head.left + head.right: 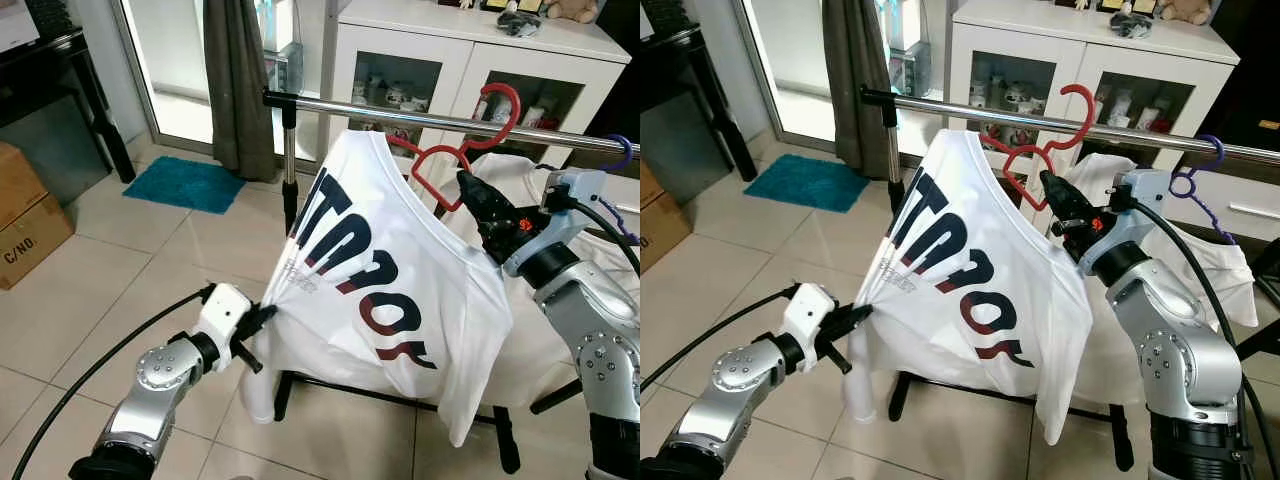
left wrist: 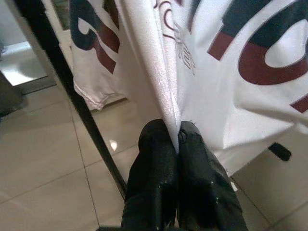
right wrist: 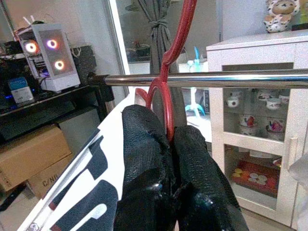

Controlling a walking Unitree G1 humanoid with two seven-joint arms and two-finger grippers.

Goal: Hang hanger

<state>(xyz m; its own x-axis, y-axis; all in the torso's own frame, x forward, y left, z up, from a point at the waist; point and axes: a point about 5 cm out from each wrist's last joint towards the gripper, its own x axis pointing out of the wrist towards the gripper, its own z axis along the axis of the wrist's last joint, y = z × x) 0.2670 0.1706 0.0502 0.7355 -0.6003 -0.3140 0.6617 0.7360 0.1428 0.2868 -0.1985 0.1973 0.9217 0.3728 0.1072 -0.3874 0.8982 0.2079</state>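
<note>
Up at the chrome rail (image 1: pixel 440 122), the red hanger (image 1: pixel 470 150) has its hook in front of the bar, not yet over it, and the right gripper (image 1: pixel 470 190) is clamped tight on the hanger's wire just below that hook. From the wrist view its two black fingers (image 3: pixel 144 159) pinch the red loop between them, with the rail crossing straight ahead and slightly above the tips. A white T-shirt (image 1: pixel 390 290) with dark blue and red lettering hangs from the hanger, spreading down and away from the right gripper toward the robot's left. Down at the shirt's low edge, the left gripper (image 1: pixel 262 318) is closed on a gathered fold of the cloth, the fabric fanning up from between its fingers (image 2: pixel 192 163). Just past that gripper stands the black upright post (image 1: pixel 289 170) of the rack. Beyond the right gripper, further along the rail, a purple hanger (image 1: pixel 1193 175) seems to carry another white garment (image 1: pixel 1220 260), though I can't make it out clearly. Behind the rail stands a white glass-fronted cabinet (image 1: pixel 450 60).
</note>
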